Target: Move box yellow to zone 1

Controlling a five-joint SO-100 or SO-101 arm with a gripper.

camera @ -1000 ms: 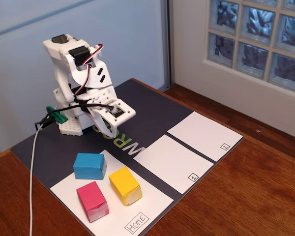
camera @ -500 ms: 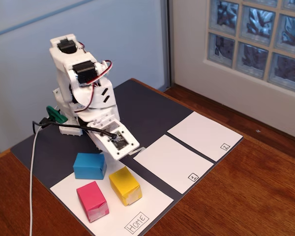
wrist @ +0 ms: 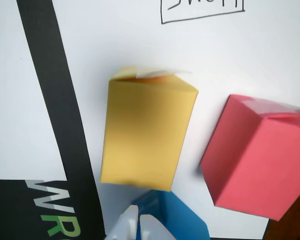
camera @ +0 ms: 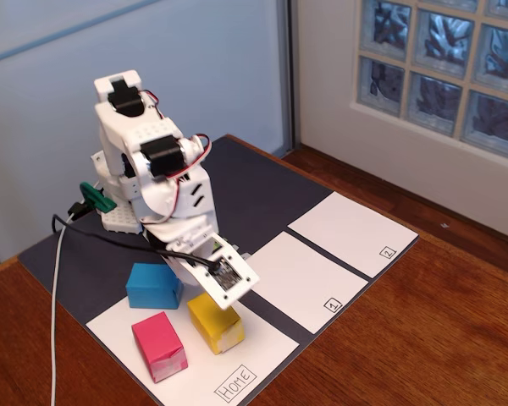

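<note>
White arm (camera: 157, 182) bent forward, claw (wrist: 138, 223) above the yellow box (camera: 216, 326) — grip state unclear; zone 1 (camera: 292, 279) lay bare, just across a dark strip.

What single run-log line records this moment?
gripper: above yellow box, state unclear | yellow box: on Home panel, ungrasped | zone 1: empty

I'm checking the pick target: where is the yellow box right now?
In the fixed view the yellow box sits on the Home panel, right of the pink block, in front of the blue block, just under the gripper.
</note>
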